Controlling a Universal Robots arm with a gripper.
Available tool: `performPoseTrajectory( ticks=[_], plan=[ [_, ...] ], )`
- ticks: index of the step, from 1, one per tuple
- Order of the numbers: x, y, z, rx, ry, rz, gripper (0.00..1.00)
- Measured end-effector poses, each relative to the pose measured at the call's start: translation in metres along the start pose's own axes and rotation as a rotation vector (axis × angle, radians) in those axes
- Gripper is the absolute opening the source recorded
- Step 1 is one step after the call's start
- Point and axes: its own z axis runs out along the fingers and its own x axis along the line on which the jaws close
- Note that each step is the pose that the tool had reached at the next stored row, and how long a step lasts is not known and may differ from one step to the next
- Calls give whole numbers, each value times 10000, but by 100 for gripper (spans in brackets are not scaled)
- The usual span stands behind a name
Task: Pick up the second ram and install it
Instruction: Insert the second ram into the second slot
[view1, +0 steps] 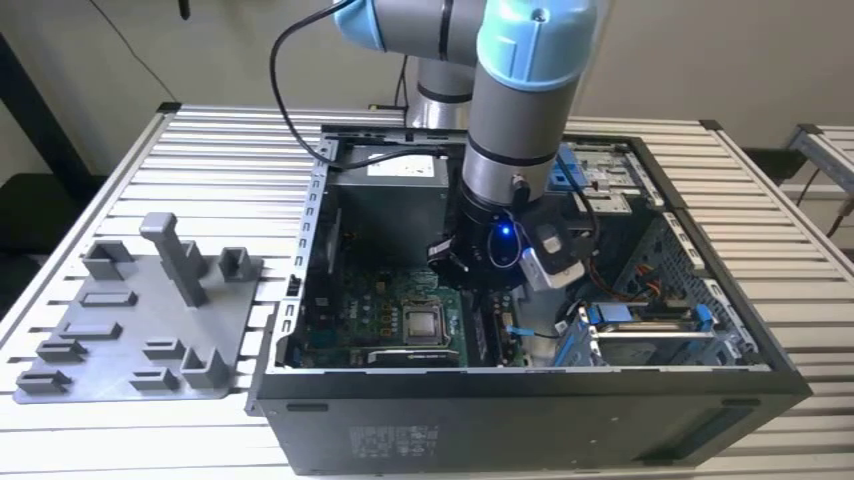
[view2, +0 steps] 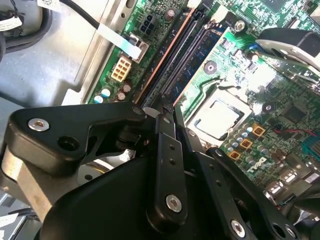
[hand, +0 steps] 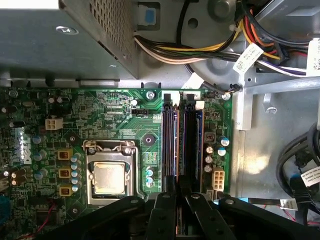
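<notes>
Here the slatted metal table (view1: 200, 150) carries an open computer case (view1: 534, 420), and the robot arm (view1: 527, 100) reaches down into it from the far side. On the exterior view's left, well apart from the case, lies a gray holder tray (view1: 140, 330) with upright blocks. Inside the case sits the green motherboard (hand: 110, 115) with its square processor (hand: 109, 178) in a metal frame, and just beside that run the long memory slots (hand: 181, 140). The gripper (hand: 178, 192) hangs low over the near end of these slots, its fingers (view2: 165, 125) drawn narrow, almost together. The second ram (hand: 191, 137) appears to stand on edge in the slots, in line with the fingertips; whether the fingers actually pinch it, I cannot tell. A bundle of coloured wires (hand: 200, 47) lies beyond the far end of the slots.
</notes>
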Motion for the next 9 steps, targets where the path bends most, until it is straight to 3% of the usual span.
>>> performPoseTrajectory(
  ticks=[9],
  plan=[
    [5,4,22,0,-14,-1,14]
  ],
)
